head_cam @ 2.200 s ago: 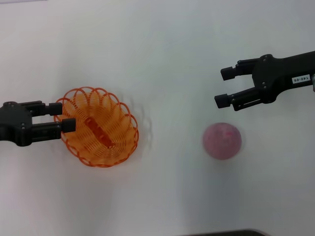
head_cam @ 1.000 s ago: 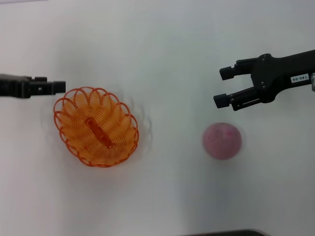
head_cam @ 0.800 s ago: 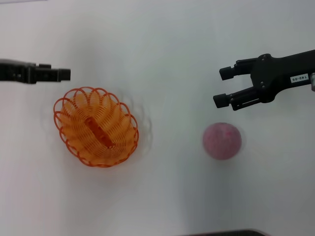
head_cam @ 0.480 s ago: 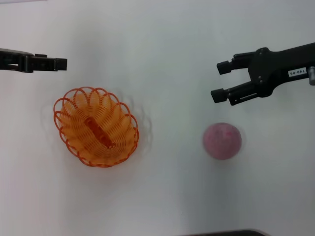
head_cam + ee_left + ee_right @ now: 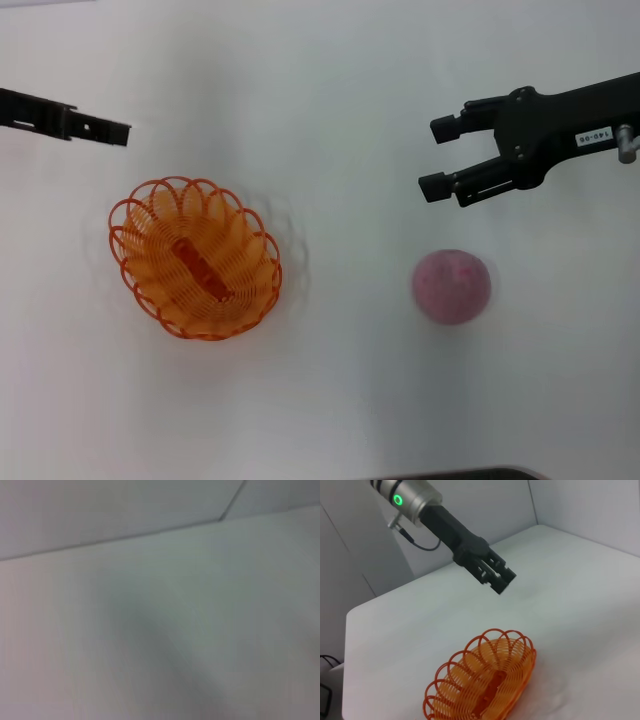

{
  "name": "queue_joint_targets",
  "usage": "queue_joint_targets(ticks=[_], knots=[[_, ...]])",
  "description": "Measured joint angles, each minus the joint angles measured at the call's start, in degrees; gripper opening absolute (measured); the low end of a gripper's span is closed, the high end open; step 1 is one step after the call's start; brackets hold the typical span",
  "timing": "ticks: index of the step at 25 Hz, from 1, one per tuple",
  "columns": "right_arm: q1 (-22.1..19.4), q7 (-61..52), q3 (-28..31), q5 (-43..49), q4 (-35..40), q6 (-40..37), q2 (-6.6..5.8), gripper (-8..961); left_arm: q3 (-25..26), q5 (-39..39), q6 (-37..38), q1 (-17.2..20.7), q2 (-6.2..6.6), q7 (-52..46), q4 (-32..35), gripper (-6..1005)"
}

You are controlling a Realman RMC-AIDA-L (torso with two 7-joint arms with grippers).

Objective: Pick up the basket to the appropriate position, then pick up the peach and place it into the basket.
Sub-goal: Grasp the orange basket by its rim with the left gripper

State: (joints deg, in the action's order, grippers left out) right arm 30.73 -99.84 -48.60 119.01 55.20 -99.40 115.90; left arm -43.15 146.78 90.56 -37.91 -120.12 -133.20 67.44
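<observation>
- We see the basket [image 5: 195, 258] sitting on the white table [image 5: 330, 100], left of centre in the head view, its long axis running from about 10 o'clock to 4 o'clock.
- The peach [image 5: 451, 286] rests on the table well apart from the basket, at roughly 3 o'clock from it, with bare table between them.
- Our right gripper [image 5: 436, 158] hovers just beyond the peach with its fingers spread apart and nothing between them; its tips point toward 9 o'clock.
- From that gripper the peach lies at about 6 o'clock, near but not touching. This is the relation we judge the coming move turns on: the open fingers are not yet over the fruit and would need to come toward 6 o'clock and down to straddle it.
- The right arm is clearly the nearer one to the peach; the left is far across the table from it.
- Our left gripper [image 5: 110, 132] is off the basket, at about 10 to 11 o'clock from it. It appears edge-on and holds nothing, but we cannot tell how its fingers stand.
- The basket looks placed and empty, so we judge the fruit pick is the step in hand.
- Once held, the peach would travel toward 9 o'clock to reach the basket.
</observation>
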Motion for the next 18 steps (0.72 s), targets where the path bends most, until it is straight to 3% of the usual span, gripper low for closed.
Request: queue_joint_targets(ticks=[3, 11, 18], knots=[[0.1, 0.2, -0.1, 0.0, -0.1, 0.0, 0.06, 946, -5.2, 5.7, -1.7, -2.5, -0.2, -2.2, -1.4, 691], [0.2, 0.4, -0.1, 0.0, -0.2, 0.1, 0.12, 946, -11.6, 10.1, -3.8, -4.0, -1.59, -2.6, -2.9, 691], [0.2, 0.6, -0.2, 0.0, -0.2, 0.5, 0.42, 947, -15.7, 14.2, -6.8, -5.5, -2.65, -3.3, -8.2, 690]])
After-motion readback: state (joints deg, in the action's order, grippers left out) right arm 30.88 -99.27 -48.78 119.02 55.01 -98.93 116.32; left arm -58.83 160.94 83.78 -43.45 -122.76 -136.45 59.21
